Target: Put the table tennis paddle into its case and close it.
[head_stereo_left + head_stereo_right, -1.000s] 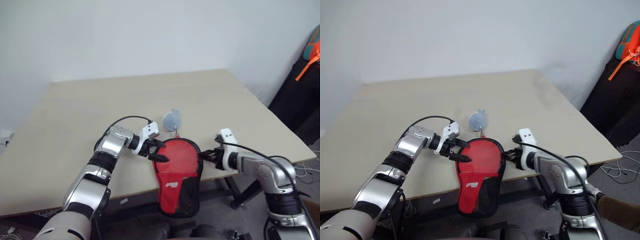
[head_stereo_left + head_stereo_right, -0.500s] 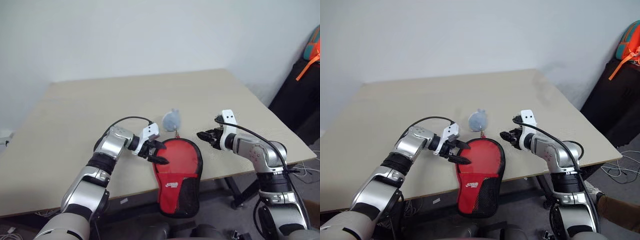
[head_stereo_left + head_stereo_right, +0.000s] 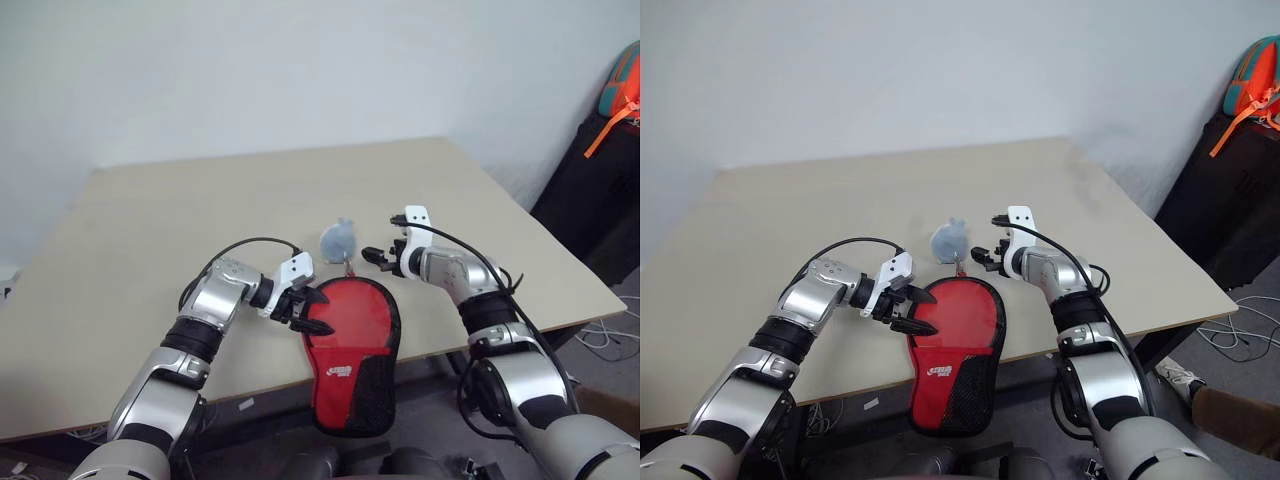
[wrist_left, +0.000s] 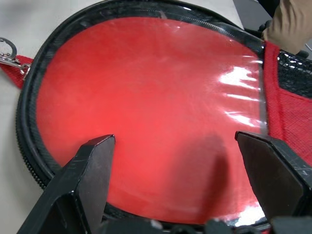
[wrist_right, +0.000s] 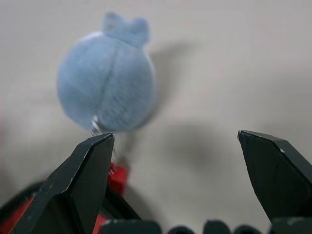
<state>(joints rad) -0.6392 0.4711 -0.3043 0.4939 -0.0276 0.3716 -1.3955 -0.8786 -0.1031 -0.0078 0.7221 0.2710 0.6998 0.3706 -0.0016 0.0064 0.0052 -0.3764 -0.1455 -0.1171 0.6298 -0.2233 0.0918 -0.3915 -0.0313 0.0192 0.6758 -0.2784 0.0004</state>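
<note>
The case [image 3: 350, 322], red-faced with black trim and a black mesh handle end, lies at the table's [image 3: 180, 210] front edge with the handle end hanging over it. A light-blue round plush charm lies on its chain just beyond the case's round end. My left gripper [image 3: 321, 312] is open over the left rim of the case's red face [image 4: 156, 97]. My right gripper [image 3: 370, 258] is open, just right of the charm [image 5: 107, 83] and near the case's top, holding nothing. The paddle is hidden.
A dark bag with an orange strap [image 3: 618, 95] stands off the table's right side. Cables [image 3: 605, 340] lie on the floor below the right corner. A white wall runs behind the table's far edge.
My right gripper left the case's right edge at the table front, swung forward and left toward the charm, and opened. The left gripper stayed over the case.
</note>
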